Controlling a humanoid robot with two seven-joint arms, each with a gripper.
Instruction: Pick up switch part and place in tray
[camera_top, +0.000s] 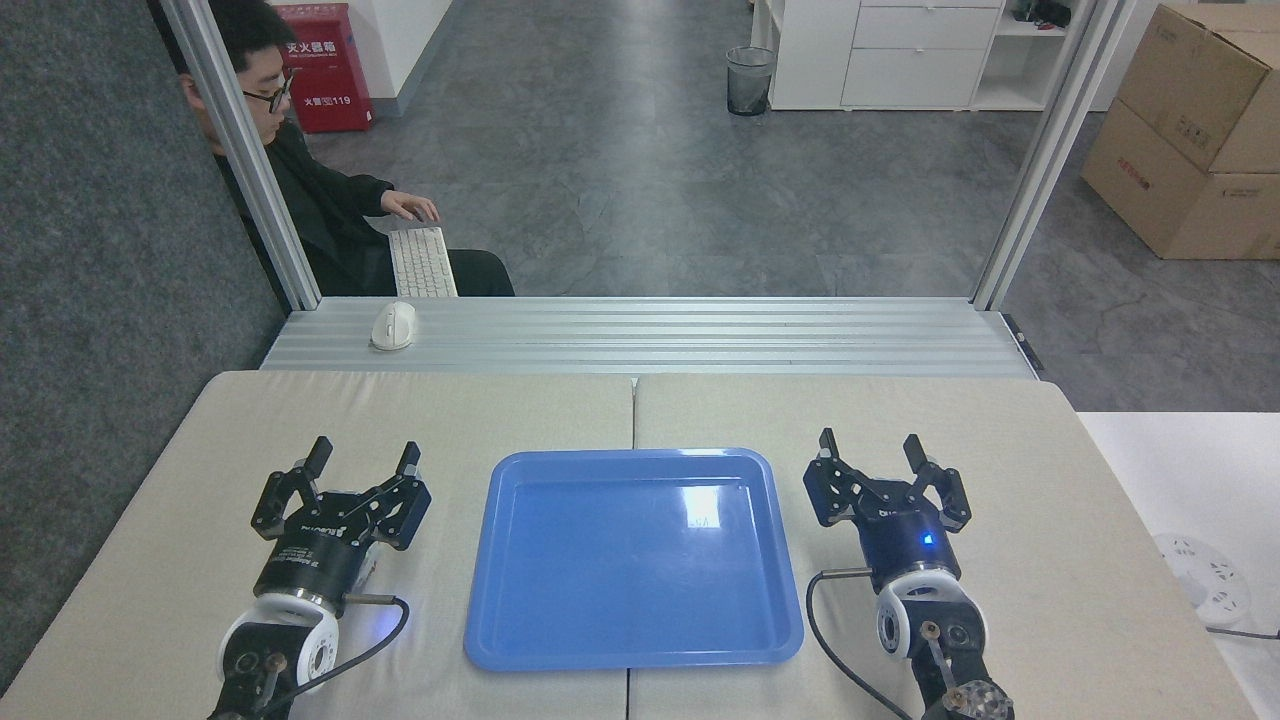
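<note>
The right arm's white wrist joint (930, 622) sits nearest the camera, low in the view, just right of the blue tray (485, 600). Its far end, the right gripper (870, 450), rests above the beige table pad (1060, 560) to the tray's right, fingers spread apart with nothing between them. The left gripper (364, 463) lies to the tray's left, angled slightly towards it, and also stands wide open and empty. The tray lies flat between the two grippers, touching neither, its glossy floor bare apart from a light reflection. The switch part does not show anywhere in this view, so I cannot tell where it is. Beyond the tray's far side, a white mouse (392, 326) rests on the ribbed metal ledge (700, 335). Further off to the left, a seated person (300, 190) has a hand on a white keyboard (422, 262).
</note>
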